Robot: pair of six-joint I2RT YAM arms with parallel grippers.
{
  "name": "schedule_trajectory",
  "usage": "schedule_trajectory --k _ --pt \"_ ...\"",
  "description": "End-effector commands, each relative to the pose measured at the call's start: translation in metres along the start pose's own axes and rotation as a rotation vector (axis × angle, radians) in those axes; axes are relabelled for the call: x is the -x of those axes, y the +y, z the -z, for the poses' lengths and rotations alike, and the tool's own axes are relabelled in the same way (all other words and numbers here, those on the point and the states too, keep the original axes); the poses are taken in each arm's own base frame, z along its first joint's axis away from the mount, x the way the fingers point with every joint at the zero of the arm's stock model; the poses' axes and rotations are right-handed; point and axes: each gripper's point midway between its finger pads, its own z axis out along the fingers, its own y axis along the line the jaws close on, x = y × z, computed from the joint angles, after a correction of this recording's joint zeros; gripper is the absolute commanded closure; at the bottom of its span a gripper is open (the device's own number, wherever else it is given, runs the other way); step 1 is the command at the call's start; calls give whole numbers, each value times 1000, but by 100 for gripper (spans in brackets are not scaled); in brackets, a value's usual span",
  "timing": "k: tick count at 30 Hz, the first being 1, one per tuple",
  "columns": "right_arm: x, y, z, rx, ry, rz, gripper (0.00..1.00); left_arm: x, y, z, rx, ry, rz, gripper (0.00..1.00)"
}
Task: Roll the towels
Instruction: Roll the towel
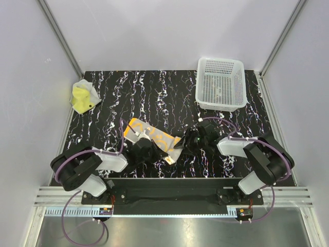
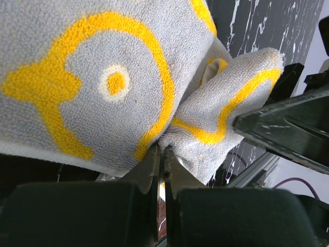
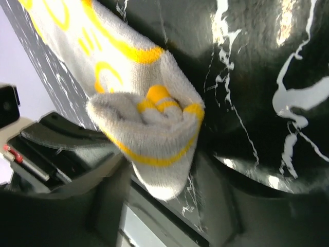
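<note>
Orange towel (image 1: 159, 138), part-rolled: hem pinched in closed left jaws; right jaws open astride roll end. Roll to be kept tight, edges aligned.

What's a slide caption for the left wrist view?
Left gripper pinching the edge of the grey, yellow-squiggled towel, one end partly rolled.

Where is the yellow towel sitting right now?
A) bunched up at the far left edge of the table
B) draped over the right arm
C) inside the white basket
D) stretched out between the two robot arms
A: the yellow towel lies crumpled at the far left edge of the table, well away from the white basket at far right; the cloth between the arms is the orange towel.
</note>
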Motion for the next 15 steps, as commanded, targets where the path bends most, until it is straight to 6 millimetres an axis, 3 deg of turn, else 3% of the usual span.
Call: schedule_trajectory --k 1,3,4,7,8,11,12,14,15 --pt "9 17 -11 48 -32 22 44 -7 13 -5 44 42 -29 100" --pt "10 15 -14 50 -28 21 58 -9 13 -5 42 51 -35 100" --pt "10 16 -15 52 -27 20 71 -9 13 -5 43 53 -40 100" --pt "10 13 -17 40 -23 23 83 -8 12 -3 58 58 -84 92" --pt "8 9 -17 24 -16 19 84 -2 9 0 60 33 -118 87" --pt "8 7 -17 11 -16 22 87 10 17 7 147 -26 -191 54" --pt "7 6 -16 3 -12 25 87 12 8 13 139 -50 -217 36" --pt "7 6 -15 -4 -10 25 88 26 6 23 216 -137 -290 24" --pt "5 1 -15 -23 -4 21 88 21 -9 30 197 -161 -341 22"
